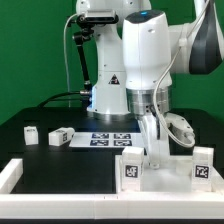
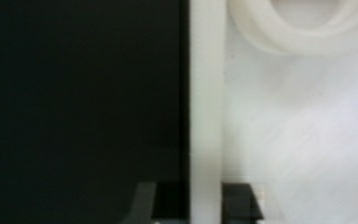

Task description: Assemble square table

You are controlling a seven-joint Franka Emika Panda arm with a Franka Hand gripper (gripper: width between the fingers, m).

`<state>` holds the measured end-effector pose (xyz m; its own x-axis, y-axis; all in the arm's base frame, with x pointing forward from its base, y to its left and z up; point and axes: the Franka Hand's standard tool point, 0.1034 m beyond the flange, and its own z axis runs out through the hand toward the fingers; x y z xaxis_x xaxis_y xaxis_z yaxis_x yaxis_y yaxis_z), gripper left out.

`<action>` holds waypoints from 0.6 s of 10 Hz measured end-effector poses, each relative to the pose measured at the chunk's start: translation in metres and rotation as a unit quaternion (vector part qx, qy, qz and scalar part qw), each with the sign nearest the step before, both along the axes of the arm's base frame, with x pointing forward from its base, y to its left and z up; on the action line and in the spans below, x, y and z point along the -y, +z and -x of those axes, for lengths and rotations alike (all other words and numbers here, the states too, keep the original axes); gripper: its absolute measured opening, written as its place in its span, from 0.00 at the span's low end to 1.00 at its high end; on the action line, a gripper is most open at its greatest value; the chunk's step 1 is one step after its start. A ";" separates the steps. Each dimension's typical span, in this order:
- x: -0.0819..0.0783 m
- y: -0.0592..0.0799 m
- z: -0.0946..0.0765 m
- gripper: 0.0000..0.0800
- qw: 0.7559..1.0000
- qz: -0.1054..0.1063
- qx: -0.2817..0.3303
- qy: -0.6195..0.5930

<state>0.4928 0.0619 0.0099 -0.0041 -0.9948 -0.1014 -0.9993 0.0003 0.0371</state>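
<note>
tabletop slab, one only, is seen at the front of the black table, toward the exterior view's right, inside the white rail frame. the single gripper is lowered onto it. in the wrist view its two fingers are pressed to either side of the slab's thin edge, so the slab is clamped. four tagged legs are counted: first leg and second leg lie beside the marker board, while third leg and fourth leg stand at the slab.
</note>
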 end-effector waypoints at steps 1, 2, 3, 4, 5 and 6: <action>0.000 0.000 0.000 0.08 1.000 0.000 0.001 0.000; 0.000 0.000 0.000 0.08 1.000 0.000 0.001 0.000; 0.000 0.000 0.000 0.08 1.000 0.000 0.001 0.000; 0.000 0.000 0.000 0.08 1.000 0.000 0.001 0.000; 0.000 0.000 0.000 0.08 1.000 0.000 0.001 0.000; 0.001 0.000 0.000 0.08 1.000 0.001 0.002 0.001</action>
